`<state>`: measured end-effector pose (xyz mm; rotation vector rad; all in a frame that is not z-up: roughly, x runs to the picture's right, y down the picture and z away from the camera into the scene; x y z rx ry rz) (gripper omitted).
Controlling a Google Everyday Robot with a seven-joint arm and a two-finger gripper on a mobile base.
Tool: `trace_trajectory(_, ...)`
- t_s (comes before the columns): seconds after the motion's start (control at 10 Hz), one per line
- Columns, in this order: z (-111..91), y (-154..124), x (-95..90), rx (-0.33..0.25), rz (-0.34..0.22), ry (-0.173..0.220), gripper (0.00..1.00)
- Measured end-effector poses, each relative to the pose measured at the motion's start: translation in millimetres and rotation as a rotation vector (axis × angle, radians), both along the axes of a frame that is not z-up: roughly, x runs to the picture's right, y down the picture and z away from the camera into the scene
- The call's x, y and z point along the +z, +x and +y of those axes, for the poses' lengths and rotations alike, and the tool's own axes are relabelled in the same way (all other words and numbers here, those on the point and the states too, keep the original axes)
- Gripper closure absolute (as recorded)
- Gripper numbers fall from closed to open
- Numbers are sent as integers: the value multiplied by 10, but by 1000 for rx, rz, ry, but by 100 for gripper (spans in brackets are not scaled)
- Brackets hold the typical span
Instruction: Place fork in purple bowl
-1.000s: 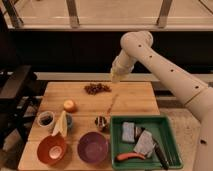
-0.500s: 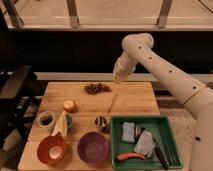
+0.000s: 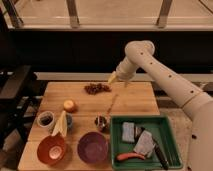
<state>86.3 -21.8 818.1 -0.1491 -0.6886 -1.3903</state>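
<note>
fork: flat on bench, beyond purple bowl, well apart from it, not inside. pincer: over far bench edge, farther still from purple bowl, clear of fork; open. orange bowl: just beside purple bowl.
</note>
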Motion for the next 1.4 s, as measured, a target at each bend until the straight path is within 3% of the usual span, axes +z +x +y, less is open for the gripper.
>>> trace_trajectory(0.2,77,-50,224,6,-41,-9,23)
trace_trajectory(0.7,83,-74,249,1,-47,-10,23)
trace_trajectory(1.0,59,-173,313,-16,-42,13,23)
trace_trajectory(1.2,111,-338,482,-28,-31,15,23)
trace_trajectory(1.4,224,-317,673,-41,4,6,23)
